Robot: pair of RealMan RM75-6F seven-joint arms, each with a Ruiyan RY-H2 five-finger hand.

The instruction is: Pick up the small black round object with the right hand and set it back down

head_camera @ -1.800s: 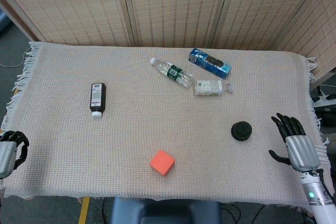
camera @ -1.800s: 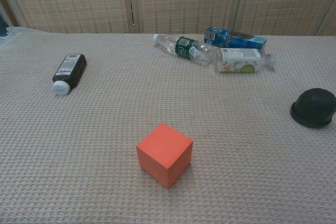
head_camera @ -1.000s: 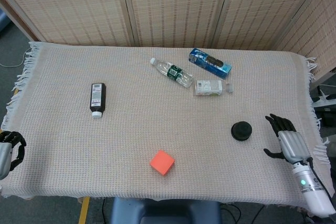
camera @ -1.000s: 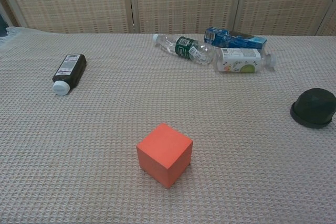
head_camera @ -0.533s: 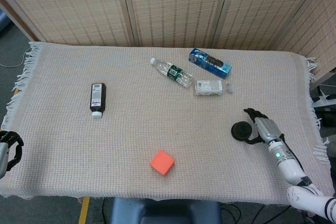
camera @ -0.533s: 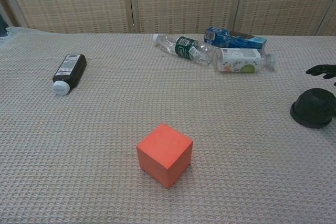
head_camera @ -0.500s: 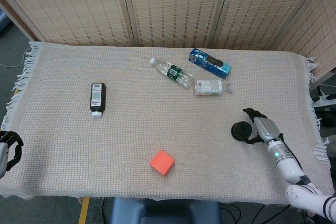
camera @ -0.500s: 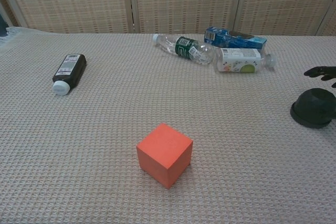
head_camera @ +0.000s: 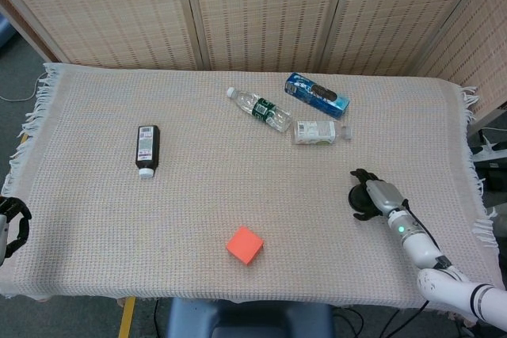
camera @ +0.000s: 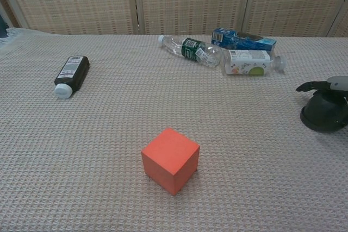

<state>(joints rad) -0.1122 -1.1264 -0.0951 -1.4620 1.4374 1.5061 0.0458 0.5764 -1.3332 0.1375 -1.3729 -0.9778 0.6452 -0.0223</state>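
The small black round object (head_camera: 357,196) (camera: 324,114) sits on the woven cloth at the right side of the table. My right hand (head_camera: 377,195) (camera: 328,86) lies over it, black fingers (camera: 308,86) stretching past its top and the thumb at its near side. The hand covers much of the object in the head view. The object still rests on the cloth, and the fingers stay apart around it. My left hand (head_camera: 9,225) hangs off the table's near left corner, mostly cut off, its visible fingers curled in and holding nothing.
An orange cube (head_camera: 244,244) (camera: 170,160) stands near the front middle. A dark bottle (head_camera: 147,149) lies at the left. A clear bottle (head_camera: 260,108), a blue box (head_camera: 317,95) and a small white bottle (head_camera: 320,131) lie at the back, beyond the black object.
My right hand has slid left from the table's right edge until it lies over the black object. The left hand rose slightly. The object has not moved.
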